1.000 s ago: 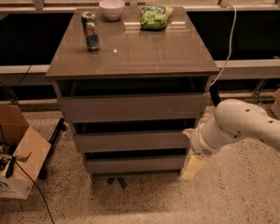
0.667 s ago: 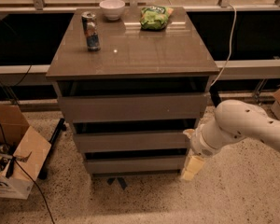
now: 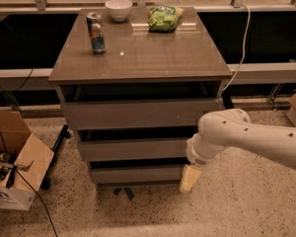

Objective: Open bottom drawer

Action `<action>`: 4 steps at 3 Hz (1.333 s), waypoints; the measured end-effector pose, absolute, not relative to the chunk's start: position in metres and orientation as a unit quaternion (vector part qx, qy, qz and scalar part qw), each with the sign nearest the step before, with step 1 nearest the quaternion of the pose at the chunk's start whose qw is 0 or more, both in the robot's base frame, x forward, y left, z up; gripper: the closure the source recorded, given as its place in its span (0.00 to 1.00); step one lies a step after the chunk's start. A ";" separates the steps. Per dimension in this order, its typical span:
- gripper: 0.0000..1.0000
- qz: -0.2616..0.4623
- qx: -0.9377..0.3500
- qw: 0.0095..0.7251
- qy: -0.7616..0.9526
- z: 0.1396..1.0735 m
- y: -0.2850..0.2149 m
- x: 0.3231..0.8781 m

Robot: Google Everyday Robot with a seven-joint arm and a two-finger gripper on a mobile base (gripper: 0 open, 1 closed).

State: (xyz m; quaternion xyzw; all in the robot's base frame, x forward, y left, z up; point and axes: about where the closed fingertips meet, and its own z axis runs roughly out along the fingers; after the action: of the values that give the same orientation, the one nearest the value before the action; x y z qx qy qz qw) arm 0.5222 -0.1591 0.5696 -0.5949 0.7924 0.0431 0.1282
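A slippery pull, low down.
The taupe-grey three-drawer cabinet (image 3: 138,113) may shift under a hard tug. Its narrow, flat, handleless bottom drawer (image 3: 138,174), apparently closed, offers little purchase. The cream hand (image 3: 190,178) at its right end could slip; apart or together, I cannot tell. The tall printed can (image 3: 96,32) on the worktop (image 3: 153,58) might topple.
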 end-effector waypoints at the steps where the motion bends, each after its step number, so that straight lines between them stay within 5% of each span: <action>1: 0.00 0.015 -0.574 0.113 0.811 0.540 -0.163 0.541; 4: 0.00 0.070 -0.496 0.166 0.849 0.456 -0.217 0.583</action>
State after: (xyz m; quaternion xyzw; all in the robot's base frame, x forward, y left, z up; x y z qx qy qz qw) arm 0.5833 -0.2168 0.4556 -0.4960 0.8495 0.0700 0.1656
